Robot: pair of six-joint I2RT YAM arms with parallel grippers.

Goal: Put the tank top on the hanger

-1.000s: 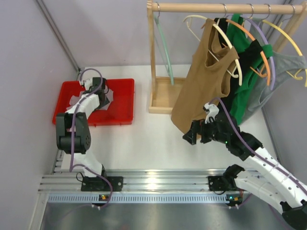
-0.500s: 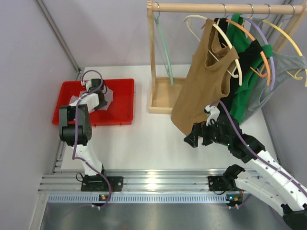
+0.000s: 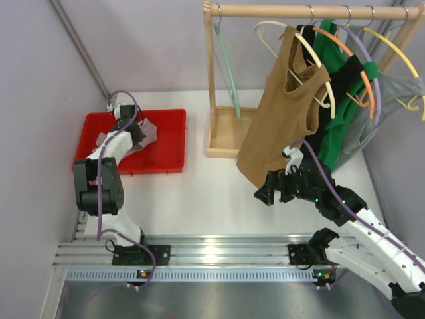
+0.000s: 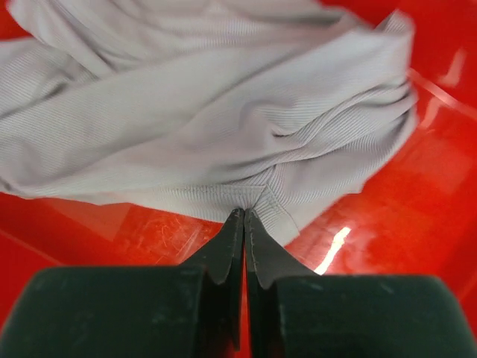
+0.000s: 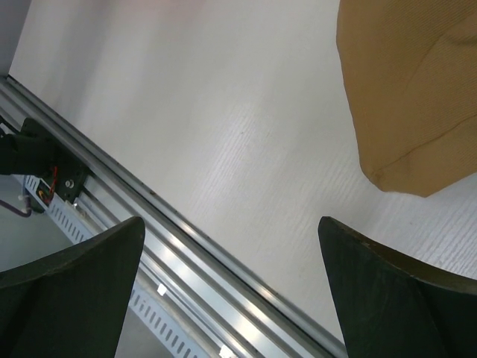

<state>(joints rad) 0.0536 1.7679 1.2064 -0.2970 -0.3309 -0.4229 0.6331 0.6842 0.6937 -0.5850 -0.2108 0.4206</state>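
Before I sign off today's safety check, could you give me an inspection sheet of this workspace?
Surface: white table, red plastic tray on its left.
Job's things: pale mauve fabric tank top crumpled in the tray; thin mint-green plastic hanger bare on the wooden clothes rail.
Clutter: tan-brown tank top, green garment and grey garment on other hangers.
Grippers: left pincer shut on the mauve top's hem; right pincer open, empty.
Cables: purple cable along each arm.
Surroundings: pale walls; aluminium base rail at the near edge.

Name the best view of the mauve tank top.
Left wrist: the pale mauve fabric tank top fills it, edge pinched by the left gripper. Top external shows a patch in the red plastic tray; right wrist, none.
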